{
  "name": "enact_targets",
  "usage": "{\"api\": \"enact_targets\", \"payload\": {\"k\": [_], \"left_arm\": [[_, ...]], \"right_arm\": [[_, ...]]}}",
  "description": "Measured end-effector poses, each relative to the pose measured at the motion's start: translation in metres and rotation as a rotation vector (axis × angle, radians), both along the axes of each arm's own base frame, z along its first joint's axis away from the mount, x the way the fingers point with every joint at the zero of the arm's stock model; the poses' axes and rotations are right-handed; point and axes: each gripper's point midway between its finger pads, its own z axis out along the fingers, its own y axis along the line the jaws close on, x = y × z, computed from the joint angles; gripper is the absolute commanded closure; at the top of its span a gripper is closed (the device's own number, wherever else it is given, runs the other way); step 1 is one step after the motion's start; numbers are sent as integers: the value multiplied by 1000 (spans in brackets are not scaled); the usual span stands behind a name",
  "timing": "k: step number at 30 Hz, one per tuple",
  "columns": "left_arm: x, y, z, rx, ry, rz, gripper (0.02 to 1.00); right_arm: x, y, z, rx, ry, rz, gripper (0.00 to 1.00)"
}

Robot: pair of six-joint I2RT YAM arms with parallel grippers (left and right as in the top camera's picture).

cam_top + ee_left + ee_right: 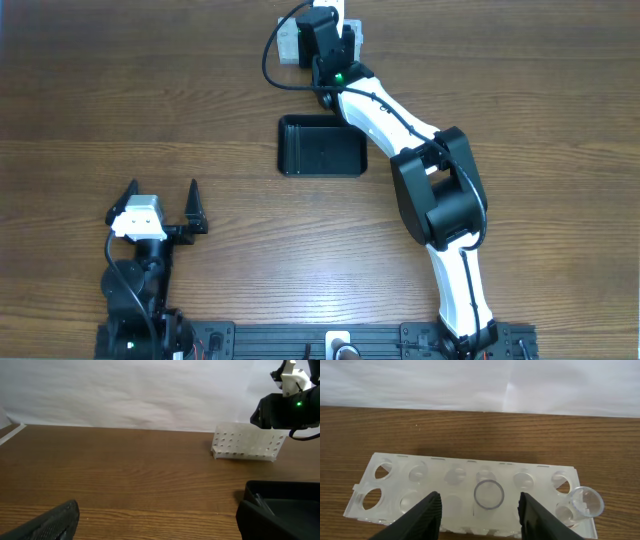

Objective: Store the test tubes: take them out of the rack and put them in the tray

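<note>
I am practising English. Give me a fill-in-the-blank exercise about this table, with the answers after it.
1. The right tool hangs over the rack with its fingers ___.
2. ___ clear tubes show in the rack.
3. The tray on the table is ___ in colour.
4. The left tool holds ___.

Answers: open; two; black; nothing

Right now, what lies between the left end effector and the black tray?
Only bare wooden table. In the top view, nothing stands on the stretch from the left end effector to the tray.
</note>
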Motion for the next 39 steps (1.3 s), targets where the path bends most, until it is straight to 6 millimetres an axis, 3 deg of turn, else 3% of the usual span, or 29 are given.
{"api": "enact_targets", "payload": {"k": [4,25,39], "left_arm": [[0,0,0,0,0,0,20],[0,0,0,0,0,0,18],[0,0,0,0,0,0,20]], "right_arm": [[0,-2,0,-6,-4,-12,551],[2,-5,-8,-16,1,-22,809],[3,-7,-6,-21,-8,-36,873]]}}
